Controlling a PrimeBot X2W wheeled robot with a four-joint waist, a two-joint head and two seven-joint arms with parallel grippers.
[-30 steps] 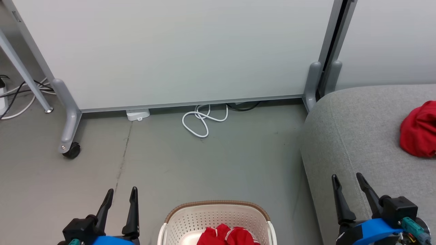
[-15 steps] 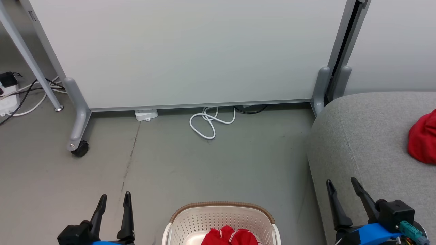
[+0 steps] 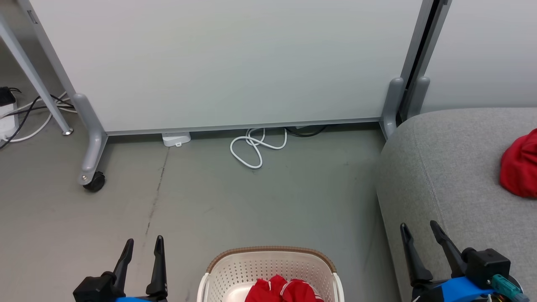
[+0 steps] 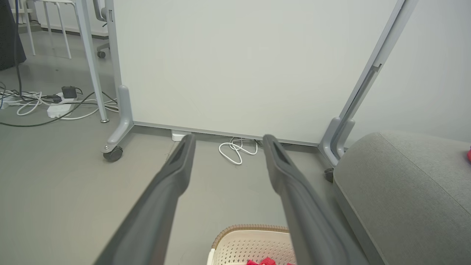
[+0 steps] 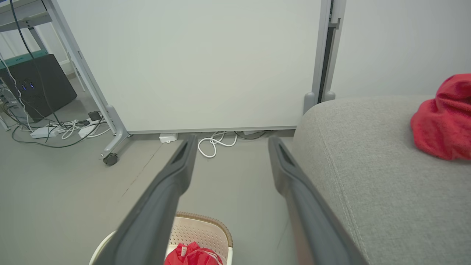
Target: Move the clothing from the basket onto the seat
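The cream-white basket point(image 3: 270, 268) with its brown rim sits on the floor at the bottom centre of the head view, and red clothing point(image 3: 284, 290) with white stripes lies inside it. Another red garment point(image 3: 520, 165) rests on the grey seat point(image 3: 444, 167) at the right. My left gripper point(image 3: 144, 245) is open and empty, left of the basket. My right gripper point(image 3: 419, 230) is open and empty over the seat's front corner. The right wrist view has the basket point(image 5: 200, 230), the clothing point(image 5: 191, 254) in it, the seat point(image 5: 368, 154) and the garment point(image 5: 443, 117) on it.
A white partition panel point(image 3: 226, 63) on grey wheeled feet point(image 3: 90, 178) stands behind the floor. A looped white cable point(image 3: 254, 149) and a white adapter point(image 3: 176, 138) lie at its base. Power strips and cables point(image 4: 55, 105) lie at the far left.
The head camera has shifted a little, so the whole scene slid. Both grippers sit slightly lower in the picture than one second ago and stay open. The clothing has not moved.
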